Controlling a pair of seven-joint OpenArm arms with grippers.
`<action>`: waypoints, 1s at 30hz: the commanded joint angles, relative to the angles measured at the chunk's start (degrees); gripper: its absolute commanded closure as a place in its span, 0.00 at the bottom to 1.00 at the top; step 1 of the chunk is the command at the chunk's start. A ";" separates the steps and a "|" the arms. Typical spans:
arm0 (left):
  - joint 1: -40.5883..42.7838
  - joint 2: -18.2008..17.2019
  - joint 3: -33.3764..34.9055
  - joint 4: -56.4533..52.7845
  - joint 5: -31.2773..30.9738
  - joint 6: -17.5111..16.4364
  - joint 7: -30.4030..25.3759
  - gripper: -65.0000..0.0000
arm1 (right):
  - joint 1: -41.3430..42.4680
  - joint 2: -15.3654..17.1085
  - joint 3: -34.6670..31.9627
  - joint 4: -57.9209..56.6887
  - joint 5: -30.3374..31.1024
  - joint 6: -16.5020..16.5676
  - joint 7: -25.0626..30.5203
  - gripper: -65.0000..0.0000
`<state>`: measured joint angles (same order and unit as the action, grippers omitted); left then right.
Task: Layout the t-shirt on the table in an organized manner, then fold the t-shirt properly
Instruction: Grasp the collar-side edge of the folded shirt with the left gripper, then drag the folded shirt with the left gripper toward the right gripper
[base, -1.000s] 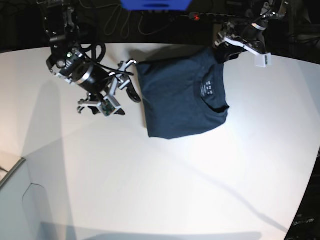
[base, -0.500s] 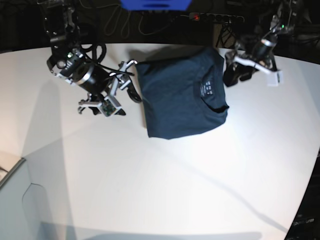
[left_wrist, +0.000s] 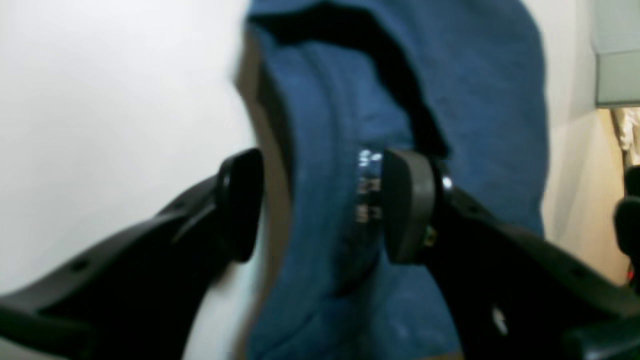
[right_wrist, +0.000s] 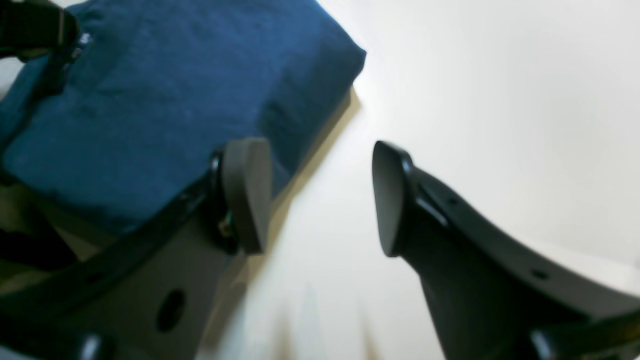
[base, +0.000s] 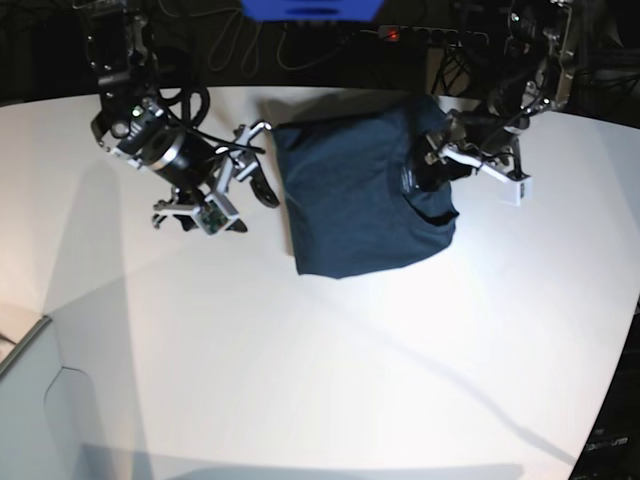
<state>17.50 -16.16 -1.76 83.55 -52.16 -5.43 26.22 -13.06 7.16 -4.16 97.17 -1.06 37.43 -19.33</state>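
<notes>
The table is a broad, plain white surface with a curved far edge; behind that edge the room is dark, with black cables, a blue panel at the top of the base view and a power strip bearing a small red light. A pale raised step sits at the table's near corner, well apart from the t-shirt.

The t-shirt lies folded into a compact, roughly rectangular navy block on the far half of the table, neck opening toward the left gripper, white neck label facing up.

The right gripper hangs just beside the t-shirt's side edge, over bare table, its jaws spread wide with nothing between them. The left gripper sits at the collar on the opposite side of the t-shirt.

Only the left wrist view shows the collar closely: the t-shirt rises as a rolled blue band between the left gripper, whose jaws stand apart around the cloth; the white label print lies against one finger pad. Whether the pads touch the cloth cannot be told, the frame being blurred.

The right wrist view shows the t-shirt corner and its shadow on the table, with white surface between the parted fingers of the right gripper.
</notes>
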 joint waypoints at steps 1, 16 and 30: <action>-0.75 0.38 -0.31 0.10 -0.81 -0.50 -0.59 0.44 | 0.36 0.18 -0.10 0.99 1.10 0.24 1.53 0.50; -7.96 3.46 1.01 -9.66 -0.28 -0.59 5.91 0.45 | 0.44 0.18 -0.10 0.99 1.10 0.24 1.53 0.50; -12.88 0.21 8.22 -10.19 -0.19 -0.59 5.83 0.98 | 0.27 0.36 0.16 0.99 1.10 0.24 1.44 0.50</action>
<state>5.30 -15.59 6.57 72.69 -51.92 -5.74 32.62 -13.10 7.29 -4.21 97.17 -1.04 37.45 -19.42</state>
